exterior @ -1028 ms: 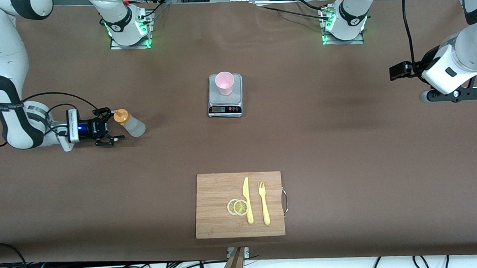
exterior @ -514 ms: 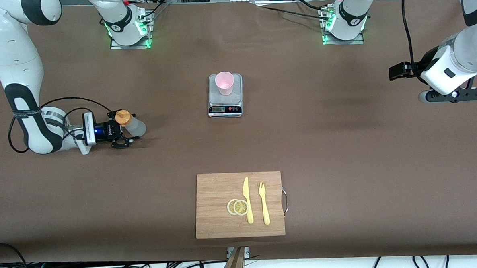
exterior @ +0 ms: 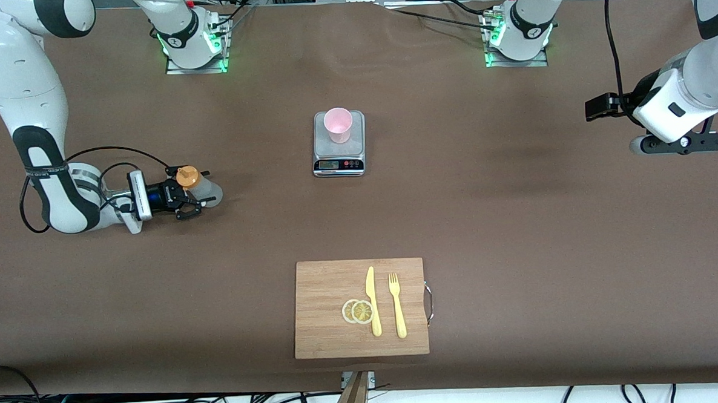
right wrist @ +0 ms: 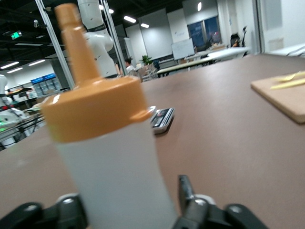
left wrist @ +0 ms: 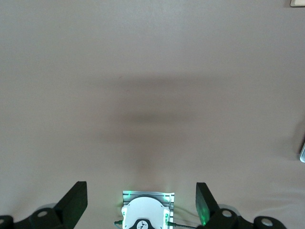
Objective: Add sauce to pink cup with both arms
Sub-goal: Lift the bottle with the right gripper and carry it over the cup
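The sauce bottle [exterior: 199,187], whitish with an orange nozzle cap, stands upright on the table toward the right arm's end. My right gripper [exterior: 203,189] lies low and level at it, open, with one finger on each side of the bottle's body. In the right wrist view the bottle [right wrist: 112,157] fills the space between the fingers [right wrist: 187,193], with a gap still showing. The pink cup [exterior: 338,125] stands on the grey scale [exterior: 339,154] at mid-table. My left gripper [exterior: 680,143] hangs open and empty high over the left arm's end; it also shows in the left wrist view [left wrist: 140,202].
A wooden cutting board [exterior: 328,324] lies nearer the front camera than the scale, with lemon slices [exterior: 358,311], a yellow knife [exterior: 372,301] and a yellow fork [exterior: 397,306] on it. The arm bases [exterior: 193,45] stand along the table's back edge.
My right gripper has slid forward along the table until its fingers straddle the sauce bottle. The bottle has stayed in place. The left arm has barely moved.
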Available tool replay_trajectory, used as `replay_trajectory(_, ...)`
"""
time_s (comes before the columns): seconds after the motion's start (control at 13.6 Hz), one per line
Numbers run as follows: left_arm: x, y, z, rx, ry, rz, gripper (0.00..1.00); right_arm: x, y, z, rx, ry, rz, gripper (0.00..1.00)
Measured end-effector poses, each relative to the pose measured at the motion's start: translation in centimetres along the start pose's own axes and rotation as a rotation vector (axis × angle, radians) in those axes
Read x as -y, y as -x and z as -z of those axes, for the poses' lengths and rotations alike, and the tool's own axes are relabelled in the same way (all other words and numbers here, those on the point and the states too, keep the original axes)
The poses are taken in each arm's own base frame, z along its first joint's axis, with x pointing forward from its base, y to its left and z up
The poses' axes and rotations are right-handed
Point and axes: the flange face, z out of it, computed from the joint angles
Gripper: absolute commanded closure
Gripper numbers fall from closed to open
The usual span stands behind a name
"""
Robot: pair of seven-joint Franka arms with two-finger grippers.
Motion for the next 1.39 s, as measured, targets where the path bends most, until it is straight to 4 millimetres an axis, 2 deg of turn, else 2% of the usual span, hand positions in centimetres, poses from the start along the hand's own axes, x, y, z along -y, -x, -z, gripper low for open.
replay_trajectory(0.29, 0.0, 0.0, 0.0, 0.0, 0.0, 0.0, 0.0, -1.3, -1.4, -0.5, 0.051, -0.036, -0.024, 1.0)
replay_trajectory(0.44, 0.0, 0.0, 0.0, 0.0, 0.0, 0.0, 0.0, -2.3, -2.9, -0.9, 0.113, -0.073, -0.082, 1.0)
replay_trajectory(0.66, 0.0, 0.0, 0.0, 0.0, 0.0, 0.001, 0.0, -4.4, -8.1, -1.4, 0.257, -0.115, -0.17, 1.0)
replay_trajectory(0.88, 0.1, 0.0, 0.0, 0.0, 0.0, 0.001, 0.0, -5.6, -14.4, -3.6, 0.476, -0.128, -0.254, 1.0)
replay_trajectory(1.03, 0.1, 0.0, 0.0, 0.0, 0.001, 0.002, 0.0, -5.9, -18.3, -7.2, 0.647, -0.142, -0.277, 1.0)
replay_trajectory(1.25, 0.2, 0.0, 0.0, 0.0, 0.001, 0.004, 0.0, -5.9, -22.6, -15.6, 0.927, -0.162, -0.297, 1.0)
replay_trajectory(1.39, 0.2, 0.0, 0.0, 0.0, 0.001, 0.004, 0.0, -5.3, -24.3, -20.9, 1.075, -0.167, -0.306, 1.0)
